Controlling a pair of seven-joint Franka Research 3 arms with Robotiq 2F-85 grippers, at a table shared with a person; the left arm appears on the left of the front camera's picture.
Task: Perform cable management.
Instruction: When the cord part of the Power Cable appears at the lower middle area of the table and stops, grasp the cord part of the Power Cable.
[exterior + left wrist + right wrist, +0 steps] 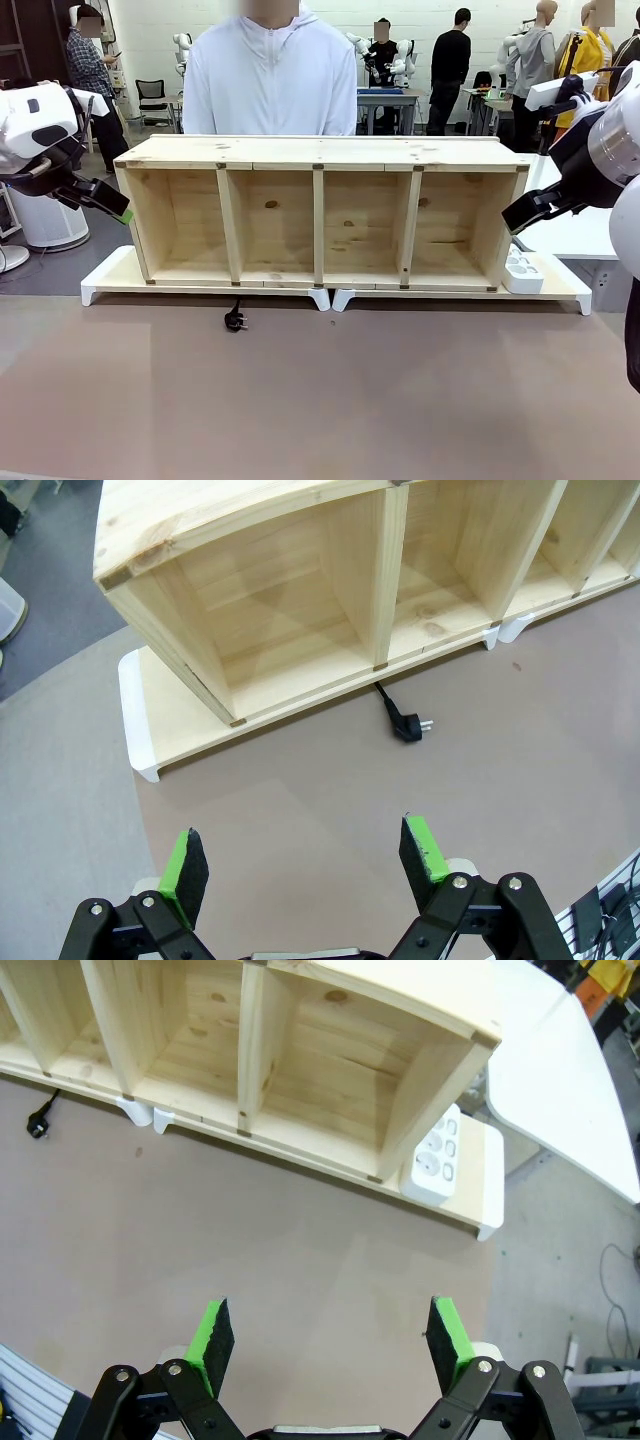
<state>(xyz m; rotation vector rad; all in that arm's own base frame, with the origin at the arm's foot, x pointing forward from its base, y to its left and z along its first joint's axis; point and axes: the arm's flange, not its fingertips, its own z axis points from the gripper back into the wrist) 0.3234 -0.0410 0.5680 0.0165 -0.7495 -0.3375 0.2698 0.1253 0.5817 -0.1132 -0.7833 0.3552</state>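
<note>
Nothing grabbed yet: left fingers [185,865] and right fingers [213,1332] hung wide, empty. The cable [235,320] lay plug-end on the counter [400,400], centre-left, just below the shelf [320,152]; the rest probably ran underneath. Next move called for a reach down to it.

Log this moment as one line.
left gripper open, empty | right gripper open, empty | thin black rubber cable lying on brown table beside pale wooden shelf

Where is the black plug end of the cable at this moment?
In the front view, the thin black rubber cable's round plug lies on the brown tabletop left of centre, just in front of the four-compartment wooden shelf.
</note>
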